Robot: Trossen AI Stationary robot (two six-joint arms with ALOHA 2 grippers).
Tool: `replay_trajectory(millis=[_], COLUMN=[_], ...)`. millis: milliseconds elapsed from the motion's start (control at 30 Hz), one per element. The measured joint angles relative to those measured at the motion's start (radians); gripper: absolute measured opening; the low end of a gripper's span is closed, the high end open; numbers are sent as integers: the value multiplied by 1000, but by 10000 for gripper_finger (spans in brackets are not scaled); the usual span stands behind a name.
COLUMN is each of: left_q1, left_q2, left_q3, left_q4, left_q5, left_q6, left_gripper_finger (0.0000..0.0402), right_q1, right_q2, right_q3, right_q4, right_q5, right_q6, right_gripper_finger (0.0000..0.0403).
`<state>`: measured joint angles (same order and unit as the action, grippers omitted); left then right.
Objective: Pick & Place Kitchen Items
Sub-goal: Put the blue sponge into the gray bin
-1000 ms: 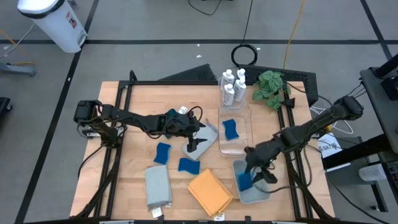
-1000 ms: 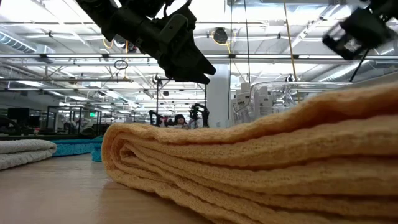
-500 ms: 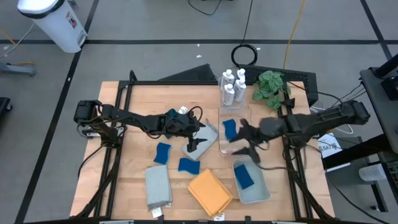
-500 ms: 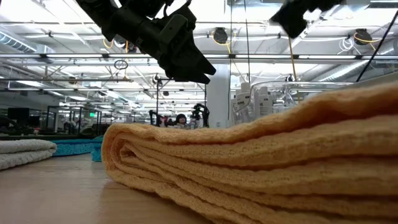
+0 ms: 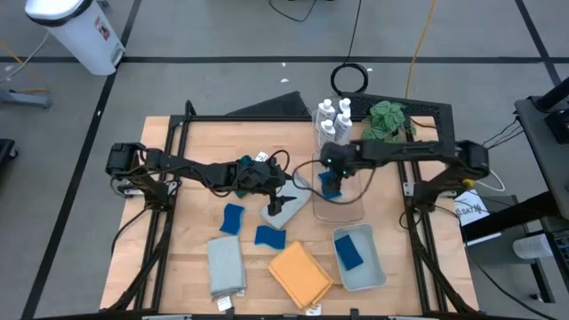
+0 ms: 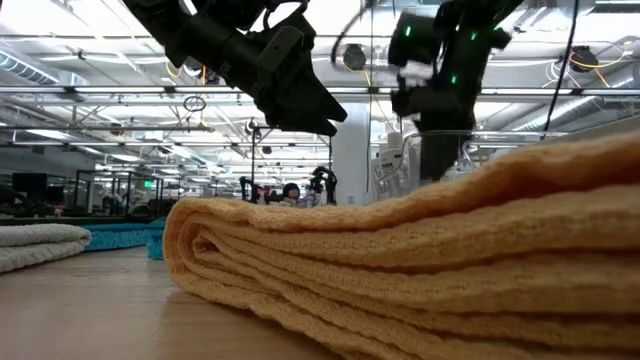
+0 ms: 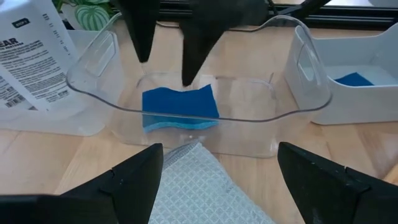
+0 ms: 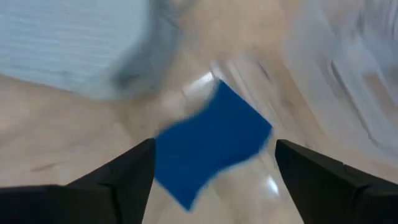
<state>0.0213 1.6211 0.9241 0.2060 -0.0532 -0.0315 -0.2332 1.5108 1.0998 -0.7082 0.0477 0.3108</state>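
My right gripper (image 5: 331,184) is open and points down into the clear bin (image 5: 348,210). Its fingers stand over the blue sponge (image 7: 180,107) that lies flat on the bin's floor; the right wrist view shows this sponge (image 8: 211,140) between them. My left gripper (image 5: 282,203) is open and hovers over a grey cloth (image 7: 193,183) that lies flat on the table beside the bin. Another blue sponge (image 5: 352,252) lies in the pale tray (image 5: 378,271). Several white bottles (image 5: 331,120) stand at the far edge.
Two blue sponges (image 5: 233,218) (image 5: 269,236), a folded grey cloth (image 5: 226,265) and a folded orange cloth (image 5: 300,274) lie on the near half of the table. A green plant (image 5: 387,120) stands at the far right beside the bottles.
My right gripper has left a blue sponge lying flat in the tray at the near right. It has come down and swung toward the table's far edge and left, and now stands over the sponge in the clear bin.
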Motion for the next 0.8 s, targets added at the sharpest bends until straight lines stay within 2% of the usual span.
replay_trajectory(millis=[233, 633, 800], left_q1=[0, 0, 0], left_q2=[0, 0, 0], left_q3=[0, 0, 0], left_q4=[-1, -4, -4], left_q5=[0, 0, 0], left_q6=[0, -1, -1], left_gripper_finger=[322, 322, 321], right_q1=[-55, -40, -36], right_q2=[121, 238, 247], right_q3=[-12, -9, -9], right_q4=[20, 80, 80], right_q5=[-106, -98, -50], right_q6=[20, 53, 56], right_gripper_finger=[306, 305, 286])
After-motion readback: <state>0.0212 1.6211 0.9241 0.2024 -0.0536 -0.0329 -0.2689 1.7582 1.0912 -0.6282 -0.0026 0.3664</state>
